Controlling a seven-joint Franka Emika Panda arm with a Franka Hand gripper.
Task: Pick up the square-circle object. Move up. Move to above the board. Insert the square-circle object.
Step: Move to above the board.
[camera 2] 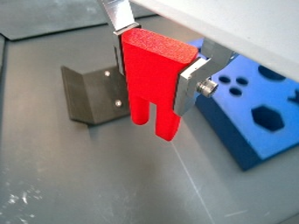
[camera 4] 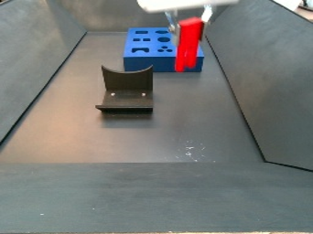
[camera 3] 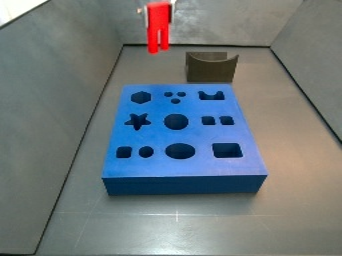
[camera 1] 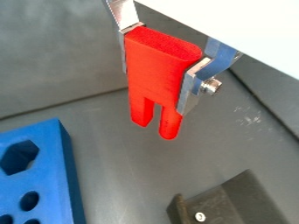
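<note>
matt red plastic square-circle object (camera 1: pixel 158 77); silver metal fingers (camera 1: pixel 197 85) of gripper (camera 1: pixel 163 54).

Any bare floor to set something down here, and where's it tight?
Bare grey floor runs from the dark olive-grey U-shaped holder to the near wall, and in strips between the thick blue slab with cut-outs and both side walls. It is tight behind the slab, where the claw hangs, gripping the bright red pronged plastic block beside the holder.

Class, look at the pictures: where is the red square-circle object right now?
The square-circle object hangs clamped in the claw, prongs down, clear above the grey floor. In a side view it sits beyond the board, near the dark holder.
</note>
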